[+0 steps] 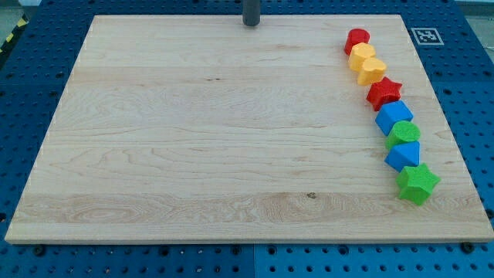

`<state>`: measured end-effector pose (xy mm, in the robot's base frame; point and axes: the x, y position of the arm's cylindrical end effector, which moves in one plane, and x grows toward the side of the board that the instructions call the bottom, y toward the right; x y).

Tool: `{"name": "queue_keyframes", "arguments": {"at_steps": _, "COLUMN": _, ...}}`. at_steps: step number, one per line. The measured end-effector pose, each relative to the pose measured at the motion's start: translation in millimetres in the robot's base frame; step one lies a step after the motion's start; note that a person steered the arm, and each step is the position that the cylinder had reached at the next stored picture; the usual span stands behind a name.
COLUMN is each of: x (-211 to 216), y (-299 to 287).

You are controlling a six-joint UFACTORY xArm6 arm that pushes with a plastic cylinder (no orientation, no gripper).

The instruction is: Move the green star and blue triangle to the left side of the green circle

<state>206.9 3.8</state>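
Your main risk is the crowding: the blocks stand in one tight chain down the right side of the board (pixel 154 139), each touching or nearly touching the next. The green circle (pixel 403 133) sits between the blue triangle (pixel 404 155) on its near side and another blue block (pixel 394 116) on its far side, with the green star (pixel 417 184) nearest of all. Push the triangle carelessly and you will likely drag the circle with it, shifting your own reference. The star's points may also make it spin off my tip (pixel 252 23) rather than slide straight.

My tip is a bare rod with nothing to open or close; it rests at the far edge, well apart from every block.

The board is pale, smooth-grained wood lying on a blue perforated table (pixel 46 23). The blocks look like hard matte plastic. Farther along the chain stand a red star (pixel 383 93), a yellow heart (pixel 371 70), a yellow block (pixel 361 55) and a red block (pixel 356 38).
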Motion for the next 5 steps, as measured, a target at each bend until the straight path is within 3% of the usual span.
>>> {"name": "queue_keyframes", "arguments": {"at_steps": 4, "x": -1, "y": 1}}
{"name": "queue_keyframes", "arguments": {"at_steps": 5, "x": -1, "y": 35}}
